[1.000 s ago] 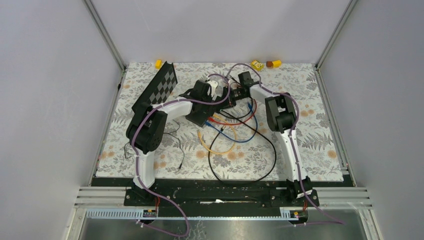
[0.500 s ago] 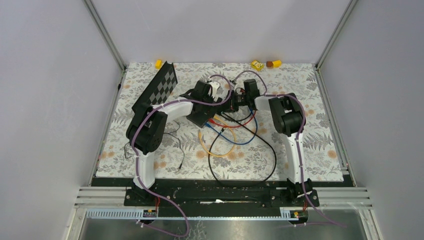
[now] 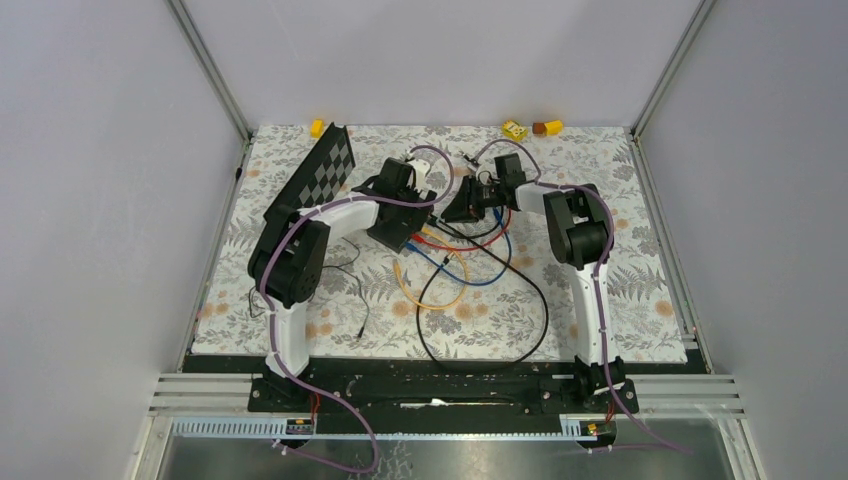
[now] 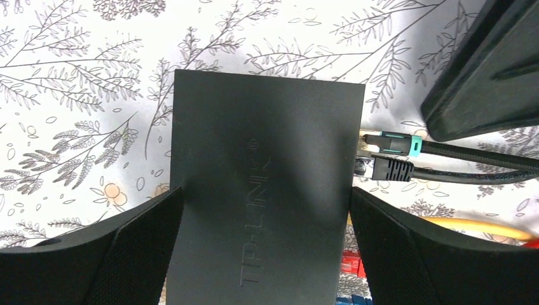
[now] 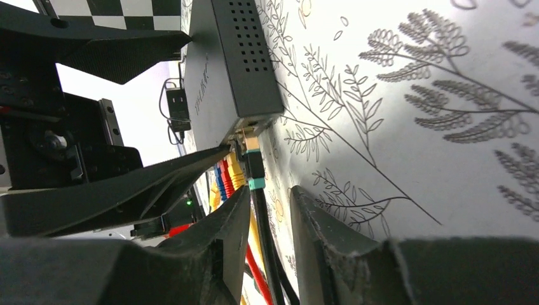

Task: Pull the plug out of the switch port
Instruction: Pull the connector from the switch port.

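Observation:
The switch (image 4: 267, 127) is a flat matte-black box lying on the leaf-print mat (image 3: 620, 270). My left gripper (image 4: 267, 190) has its jaws set wide, with both pads pressed on the switch's long sides. A black plug with a teal band (image 4: 397, 145) sits with its tip at the end port, and I cannot tell if it is still seated. The right gripper (image 5: 270, 190) straddles that plug's (image 5: 254, 168) cable just behind the band. Its fingers stand apart, with a gap on one side of the cable. From above, the left gripper (image 3: 400, 200) and right gripper (image 3: 462, 208) face each other over the switch (image 3: 405, 232).
A second black plug (image 4: 391, 168) plus red, blue and yellow plugs (image 5: 225, 175) fill the neighbouring ports. Their cables (image 3: 470, 270) loop loosely toward the near edge. A chequered board (image 3: 320, 180) leans at the back left. Small yellow and brown blocks (image 3: 530, 128) lie at the back edge.
The right gripper's jaws have widened around the cable, and its wrist has shifted slightly. The left gripper and the switch have slid a little to the left.

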Controlling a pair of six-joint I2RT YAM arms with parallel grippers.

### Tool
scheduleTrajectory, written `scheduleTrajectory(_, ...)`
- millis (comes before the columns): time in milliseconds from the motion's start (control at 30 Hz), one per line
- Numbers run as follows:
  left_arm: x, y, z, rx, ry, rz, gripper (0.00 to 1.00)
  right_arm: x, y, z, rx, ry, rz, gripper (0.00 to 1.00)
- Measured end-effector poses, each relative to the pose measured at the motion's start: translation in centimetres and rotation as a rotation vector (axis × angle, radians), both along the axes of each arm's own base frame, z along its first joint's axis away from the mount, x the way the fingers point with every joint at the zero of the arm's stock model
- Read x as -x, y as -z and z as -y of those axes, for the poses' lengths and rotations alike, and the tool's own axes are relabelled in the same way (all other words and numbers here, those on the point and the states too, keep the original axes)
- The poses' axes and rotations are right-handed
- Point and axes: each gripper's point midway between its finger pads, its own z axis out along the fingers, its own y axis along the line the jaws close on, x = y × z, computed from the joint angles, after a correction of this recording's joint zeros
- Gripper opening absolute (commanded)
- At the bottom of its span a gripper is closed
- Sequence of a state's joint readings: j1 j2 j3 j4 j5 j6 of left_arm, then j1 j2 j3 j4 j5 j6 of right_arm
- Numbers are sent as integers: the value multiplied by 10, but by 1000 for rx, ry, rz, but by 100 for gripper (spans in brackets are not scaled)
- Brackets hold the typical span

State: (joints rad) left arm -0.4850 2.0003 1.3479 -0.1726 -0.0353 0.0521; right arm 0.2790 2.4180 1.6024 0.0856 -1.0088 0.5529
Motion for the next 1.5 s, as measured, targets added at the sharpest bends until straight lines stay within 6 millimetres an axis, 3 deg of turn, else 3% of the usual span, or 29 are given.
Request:
scheduleTrajectory(200, -3, 0, -6, 0, -12, -2, 99, -4, -3, -2, -20, -8, -20, 47)
scheduleTrajectory(400, -2, 0, -5, 5, -8, -5, 99, -6, -5, -16, -32, -33, -16, 48)
scheduleTrajectory(633, -1, 0, -5, 15, -4, -7, 99, 2, -4, -37, -39, -77, -10, 41)
scheduleTrajectory(967, -1, 0, -5, 26, -4, -6, 99, 2, 3, -38, -28, -74, -32, 29)
scheduleTrajectory(1500, -2, 0, -6, 31, -6, 8, 99, -2, 3, -41, -30, -65, -119, 36)
